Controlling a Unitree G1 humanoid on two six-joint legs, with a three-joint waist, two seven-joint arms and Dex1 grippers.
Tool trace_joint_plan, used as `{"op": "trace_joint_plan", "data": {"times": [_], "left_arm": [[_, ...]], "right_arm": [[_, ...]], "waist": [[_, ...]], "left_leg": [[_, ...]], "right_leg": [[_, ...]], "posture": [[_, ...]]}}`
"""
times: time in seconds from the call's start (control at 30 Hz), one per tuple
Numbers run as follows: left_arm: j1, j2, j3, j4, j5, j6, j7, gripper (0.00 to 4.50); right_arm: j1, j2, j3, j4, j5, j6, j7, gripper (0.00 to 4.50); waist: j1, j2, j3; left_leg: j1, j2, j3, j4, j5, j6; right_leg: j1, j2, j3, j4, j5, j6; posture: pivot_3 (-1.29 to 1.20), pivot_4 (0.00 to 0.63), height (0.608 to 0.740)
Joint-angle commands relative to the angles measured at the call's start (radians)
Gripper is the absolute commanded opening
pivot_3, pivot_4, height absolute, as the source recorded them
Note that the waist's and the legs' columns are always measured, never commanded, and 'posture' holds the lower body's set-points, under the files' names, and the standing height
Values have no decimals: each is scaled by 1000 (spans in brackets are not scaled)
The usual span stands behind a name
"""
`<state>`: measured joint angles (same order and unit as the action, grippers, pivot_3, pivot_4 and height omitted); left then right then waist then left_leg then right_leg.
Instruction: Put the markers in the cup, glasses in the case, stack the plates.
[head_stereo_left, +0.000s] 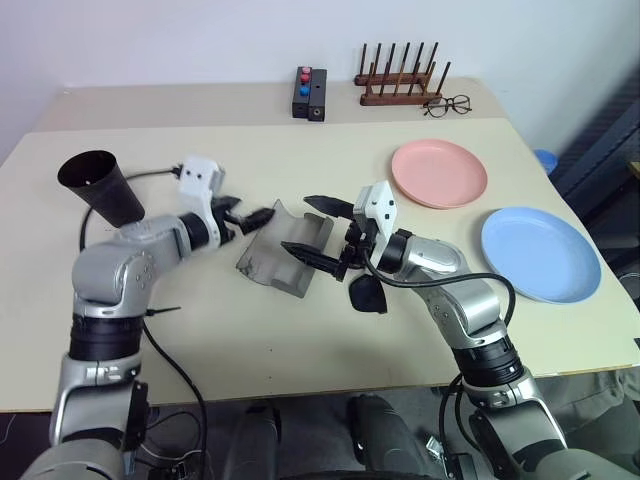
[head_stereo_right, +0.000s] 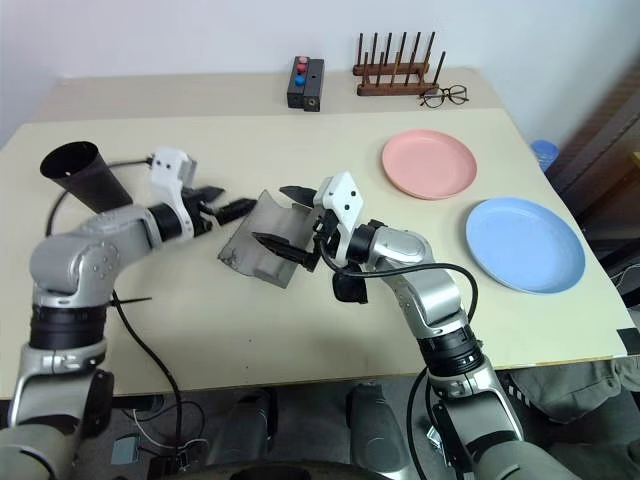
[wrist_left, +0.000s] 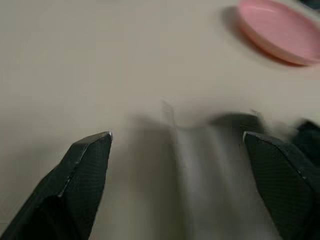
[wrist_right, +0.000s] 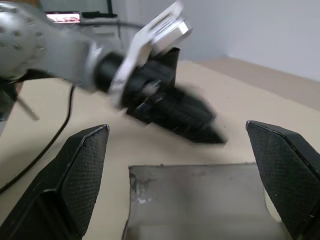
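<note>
**Both grippers spread at the case**

Your right gripper (head_stereo_left: 322, 232) is spread wide around the grey felt case (head_stereo_left: 285, 250) at mid-table; your left gripper (head_stereo_left: 243, 215) gapes just left of it. Dark sunglasses (head_stereo_left: 367, 293) lie beneath your right wrist. Bare tabletop (head_stereo_left: 250, 330) runs nearer. Smooth round pink plate (head_stereo_left: 439, 173) and blue plate (head_stereo_left: 540, 253) sit right, apart; the tapered black cup (head_stereo_left: 100, 185) far left.

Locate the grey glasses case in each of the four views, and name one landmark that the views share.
Left eye view: case at table centre, between the two grippers.
Right eye view: case left of centre, between the grippers.
Left wrist view: blurred grey case between the fingers.
Right wrist view: case at the bottom, between the fingers.
Shared landmark: the pink plate, seen in both eye views and the left wrist view.
</note>
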<state>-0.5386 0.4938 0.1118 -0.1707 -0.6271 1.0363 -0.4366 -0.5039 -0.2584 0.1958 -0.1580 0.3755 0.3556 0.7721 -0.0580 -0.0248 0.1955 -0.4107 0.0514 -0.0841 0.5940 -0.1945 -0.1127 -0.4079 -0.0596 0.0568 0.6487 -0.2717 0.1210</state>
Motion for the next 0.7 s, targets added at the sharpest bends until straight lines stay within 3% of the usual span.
{"op": "trace_joint_plan", "data": {"times": [0.03, 0.3, 0.53, 0.63, 0.7], "left_arm": [[12, -14, 4, -131, -99, 134, 0, 4442], [16, -61, -65, -151, -102, 308, 51, 4442], [16, -138, -95, -103, -68, 318, 87, 4442], [9, -150, -98, -87, -63, 314, 80, 3578], [7, -154, -100, -86, -63, 313, 74, 2669]], "right_arm": [[14, 1, -12, -68, 7, -8, -13, 4500], [46, -68, -12, -136, 55, 62, 48, 4500], [76, -176, 0, -179, 66, 105, 131, 4500], [80, -197, 1, -179, 49, 104, 135, 4500], [82, -210, 1, -173, 35, 101, 135, 4500]], "waist": [[4, 0, 0], [14, 0, 0], [15, 0, 0], [14, 0, 0], [15, 0, 0]], "left_leg": [[0, 0, 0, 0, 0, 0], [0, 0, 0, 2, 0, 0], [0, 0, 0, 2, 0, 0], [0, 0, 0, 2, 0, 0], [0, 0, 0, 2, 0, 0]], "right_leg": [[0, 0, 0, 0, 0, 0], [1, 0, 0, 0, 0, 0], [1, 0, 0, -1, 0, -1], [1, 0, 0, -1, 0, -1], [1, 0, 0, -1, 0, 0]], "posture": [[0, 150, 740], [0, 150, 740], [0, 150, 740], [0, 150, 740], [0, 150, 740]]}}
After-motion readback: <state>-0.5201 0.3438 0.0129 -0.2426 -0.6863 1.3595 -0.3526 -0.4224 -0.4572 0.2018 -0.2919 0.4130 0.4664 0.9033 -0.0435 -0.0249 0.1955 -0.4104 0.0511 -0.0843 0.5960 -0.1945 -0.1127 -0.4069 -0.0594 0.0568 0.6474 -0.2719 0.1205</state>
